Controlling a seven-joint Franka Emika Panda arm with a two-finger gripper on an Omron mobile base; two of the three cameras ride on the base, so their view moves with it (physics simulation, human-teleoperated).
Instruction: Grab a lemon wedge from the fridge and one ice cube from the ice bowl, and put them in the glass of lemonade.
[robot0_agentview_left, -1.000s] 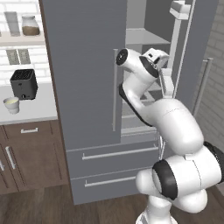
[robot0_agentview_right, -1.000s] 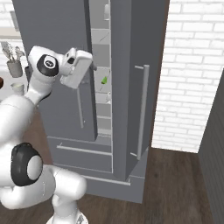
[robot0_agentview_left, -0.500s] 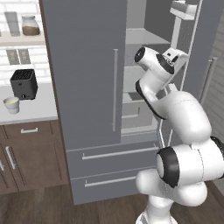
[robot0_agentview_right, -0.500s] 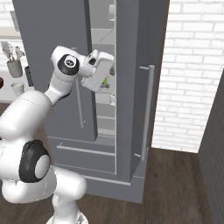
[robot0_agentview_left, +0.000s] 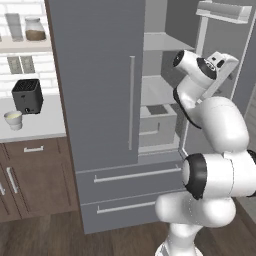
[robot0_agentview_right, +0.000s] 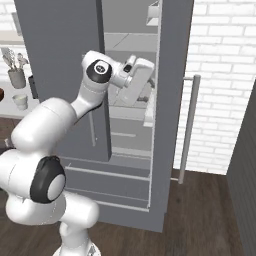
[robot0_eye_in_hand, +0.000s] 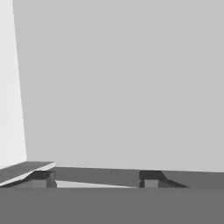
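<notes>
Dark fingers (robot0_eye_in_hand: 95, 180) parted, nothing between them, facing a plain grey wall inside the tall grey double-door fridge (robot0_agentview_left: 100, 100). Far off to their left on the white tabletop (robot0_agentview_left: 35, 125), small pale cup of lemonade (robot0_agentview_left: 13, 120) beside black toaster (robot0_agentview_left: 27, 95).

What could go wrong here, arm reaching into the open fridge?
1. The hand view faces a blank grey wall of the fridge, with no lemon wedge between the fingertips, so closing now probably grabs nothing.
2. The gripper sits close beside the open door, so a wide swing out could hit it.
</notes>
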